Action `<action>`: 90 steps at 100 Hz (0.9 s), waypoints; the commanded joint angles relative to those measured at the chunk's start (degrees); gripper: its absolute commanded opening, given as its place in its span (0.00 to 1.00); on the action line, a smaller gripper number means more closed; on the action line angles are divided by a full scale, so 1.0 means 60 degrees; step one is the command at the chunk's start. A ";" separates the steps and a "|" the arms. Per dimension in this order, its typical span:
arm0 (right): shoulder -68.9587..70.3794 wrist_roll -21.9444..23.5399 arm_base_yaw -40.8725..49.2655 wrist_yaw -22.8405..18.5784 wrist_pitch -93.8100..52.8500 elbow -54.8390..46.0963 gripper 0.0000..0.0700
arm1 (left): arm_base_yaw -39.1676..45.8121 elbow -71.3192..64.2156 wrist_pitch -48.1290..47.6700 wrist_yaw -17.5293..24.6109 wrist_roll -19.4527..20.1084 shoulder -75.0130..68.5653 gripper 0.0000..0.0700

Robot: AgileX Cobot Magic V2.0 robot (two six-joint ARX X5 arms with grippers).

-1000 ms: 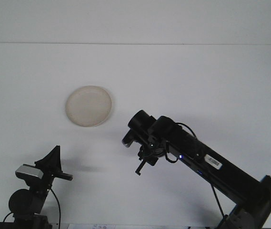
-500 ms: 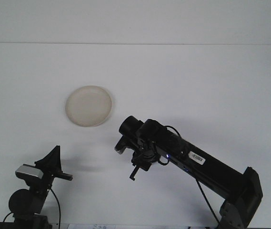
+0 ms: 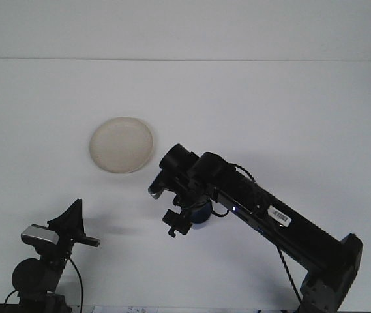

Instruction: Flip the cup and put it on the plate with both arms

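The round, flat, cream-white plate [image 3: 121, 145] lies on the smooth white table [image 3: 289, 117]. Its face looks dull and a little grainy, and it has a low rim. Nothing is on it.

The long black right arm [image 3: 283, 222] comes up from the lower right corner. It is shiny and boxy, with a small white sticker and thin black wires looped near its wrist. At its end the black right gripper [image 3: 175, 222] hangs over the table, below and to the right of the plate.

A small dark blue cup [image 3: 200, 212] peeks out just beside the gripper, mostly hidden under the wrist. Only a rounded blue bit shows, so I cannot tell which way up it is. It does not seem to be held at the gripper, as the fingers are opening. The cup is near the plate but not on it.

The left gripper [image 3: 74, 222] is low in the left corner. It is black and pointy, with a grey metal block beside it. I cannot tell if it is open.

Half a second ago the right gripper was a bit more to the right, and no blue showed. Now the blue cup can be seen. The left arm and the plate have not moved.
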 commanded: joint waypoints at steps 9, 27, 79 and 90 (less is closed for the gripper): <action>-0.0372 -0.0317 -0.0175 -0.0033 -0.0244 0.1118 0.62 | -0.0004 -0.0182 0.0095 0.0055 -0.0018 -0.0007 0.02; -0.1534 -0.0470 -0.1614 0.0015 -0.0248 0.1064 0.62 | -0.0004 -0.0182 0.0098 0.0055 -0.0018 -0.0007 0.02; -0.7719 0.0885 -0.7559 0.0200 0.3512 -0.4328 0.62 | -0.0004 -0.0182 0.0095 0.0055 -0.0029 -0.0007 0.02; -0.9431 0.1198 -0.7876 0.0208 0.4623 -0.6138 0.62 | -0.0004 -0.0182 0.0091 0.0055 -0.0029 -0.0007 0.02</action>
